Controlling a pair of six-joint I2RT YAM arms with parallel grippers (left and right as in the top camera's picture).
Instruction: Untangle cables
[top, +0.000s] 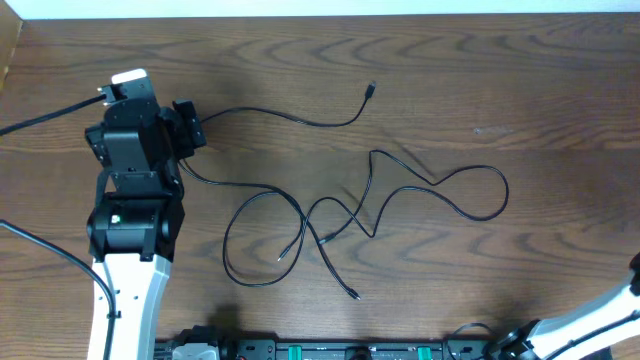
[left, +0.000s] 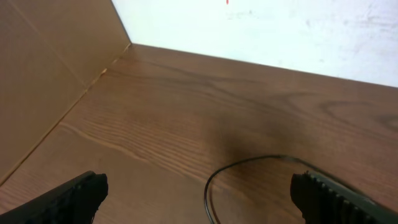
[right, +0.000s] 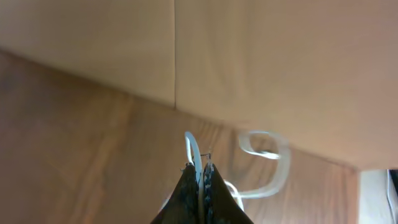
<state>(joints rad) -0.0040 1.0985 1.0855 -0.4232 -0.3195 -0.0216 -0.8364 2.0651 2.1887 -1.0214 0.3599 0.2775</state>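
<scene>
**Overhead:** black cables (top: 350, 215) lie crossed at the centre of the table (top: 500, 80). One run reaches the left gripper (top: 192, 128) at 9 o'clock.

**Left wrist:** jaws wide, with a cable loop (left: 249, 160) lying ungrasped between them at 6 o'clock.

**Right wrist:** the right gripper (right: 199, 171) appears pinched on the white cable (right: 280, 165).

**Step:** separating strands. The next move likely calls for opening the right gripper.

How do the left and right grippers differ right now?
The left gripper is wide open; the right gripper is shut. The left gripper grips nothing, a black cable lying loose between its jaws; the right gripper pinches a white cable. Both are dark-coloured.
</scene>
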